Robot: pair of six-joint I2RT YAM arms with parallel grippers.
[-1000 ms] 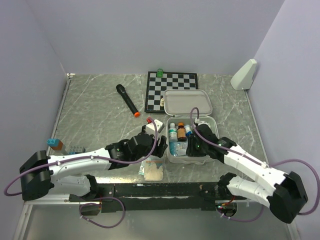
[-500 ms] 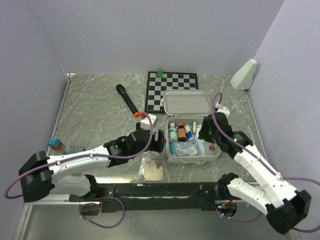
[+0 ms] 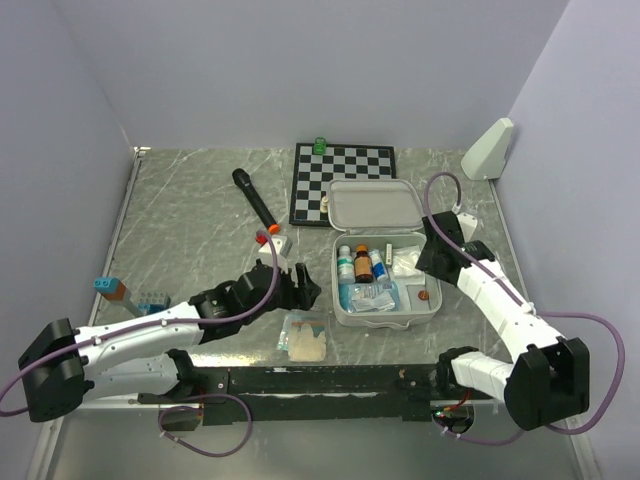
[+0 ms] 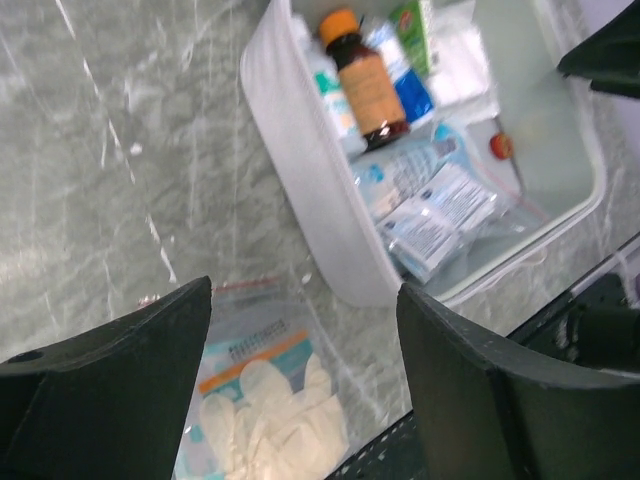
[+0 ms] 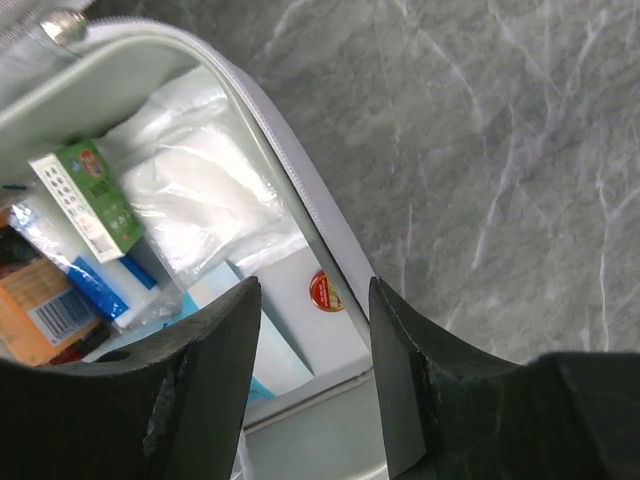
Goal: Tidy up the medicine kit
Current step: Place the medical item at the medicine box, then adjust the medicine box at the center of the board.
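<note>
The medicine kit (image 3: 375, 205) lies open, its lid folded back toward the chessboard. Its tray (image 4: 310, 190) holds a brown bottle (image 4: 365, 85), a green box (image 5: 85, 195), a white gauze packet (image 5: 200, 200), sachets and a small red tin (image 5: 323, 290). My left gripper (image 3: 308, 285) hovers open just left of the tray, with nothing in it. In the left wrist view the left gripper (image 4: 305, 300) is over a clear bag of gloves (image 4: 265, 400). My right gripper (image 3: 432, 258) stands open and empty over the tray's right rim (image 5: 290, 190), which runs between its jaws in the right wrist view (image 5: 312, 290).
The bag of gloves (image 3: 305, 335) lies on the table in front of the kit. A black microphone sits left of the kit. Chessboard (image 3: 343, 172), white wedge (image 3: 488, 150), small rack (image 3: 120, 292) at left.
My right gripper rose out of the tray and swung to its right rim, opening wider. My left gripper pulled back left from the kit, also wider.
</note>
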